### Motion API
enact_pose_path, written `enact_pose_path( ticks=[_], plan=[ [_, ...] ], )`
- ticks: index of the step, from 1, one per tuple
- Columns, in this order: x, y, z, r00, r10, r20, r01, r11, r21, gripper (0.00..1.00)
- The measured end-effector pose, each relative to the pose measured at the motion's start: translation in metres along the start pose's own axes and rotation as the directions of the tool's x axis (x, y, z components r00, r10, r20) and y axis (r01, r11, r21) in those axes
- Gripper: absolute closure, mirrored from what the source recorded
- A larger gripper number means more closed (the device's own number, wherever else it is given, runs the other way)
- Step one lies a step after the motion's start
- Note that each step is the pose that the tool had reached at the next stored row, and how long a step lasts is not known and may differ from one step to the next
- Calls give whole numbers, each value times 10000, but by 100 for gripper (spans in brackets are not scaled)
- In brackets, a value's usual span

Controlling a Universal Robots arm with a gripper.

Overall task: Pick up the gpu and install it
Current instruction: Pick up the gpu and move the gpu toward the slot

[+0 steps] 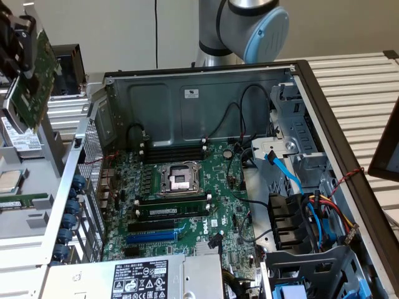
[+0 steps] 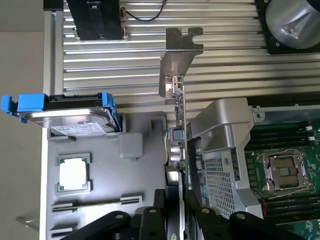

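The gpu, a green card, hangs in the air above the grey parts tray at the exterior view's left, outside the computer case. My gripper is shut on it from above. In the wrist view the gpu is seen edge-on, its silver end bracket pointing away from me, and my gripper clamps the card between its black fingers. The large green motherboard lies inside the open case, with a blue expansion slot and black slots near its front.
The case's perforated rear wall stands between the gpu and the motherboard. On the grey tray rest a hard drive with blue rails, a CPU and a RAM stick. Cables and drive cages crowd the case's right side.
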State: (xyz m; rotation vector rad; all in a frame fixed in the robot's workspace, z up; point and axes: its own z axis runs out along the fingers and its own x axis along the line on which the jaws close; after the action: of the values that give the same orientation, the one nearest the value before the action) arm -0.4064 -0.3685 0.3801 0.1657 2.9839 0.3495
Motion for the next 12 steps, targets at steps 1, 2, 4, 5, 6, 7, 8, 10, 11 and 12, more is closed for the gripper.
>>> enact_pose_path(
  ticks=[1, 2, 4, 5, 6, 7, 8, 10, 11, 12],
  plan=[
    [-8, -2, -46, 10000, 8, -12, -8, 10000, 3, 72],
    [-16, -3, -89, 10000, 15, -25, -15, 10000, 5, 72],
    [-39, -6, -184, 10000, 23, -56, -23, 10000, 10, 72],
    [-55, -8, -230, 10000, 26, -68, -26, 10000, 11, 72],
    [-77, -10, -273, 10000, 27, -74, -27, 10000, 11, 72],
    [-102, -11, -320, 10000, 28, -78, -28, 10000, 13, 72],
    [-128, -13, -358, 10000, 28, -81, -28, 10000, 12, 72],
    [-197, -21, -414, 10000, 31, -90, -31, 10000, 6, 72],
    [-223, -25, -428, 9999, 35, -100, -35, 10000, 4, 72],
    [-249, -32, -438, 9999, 39, -117, -39, 10000, 1, 72]
  ],
)
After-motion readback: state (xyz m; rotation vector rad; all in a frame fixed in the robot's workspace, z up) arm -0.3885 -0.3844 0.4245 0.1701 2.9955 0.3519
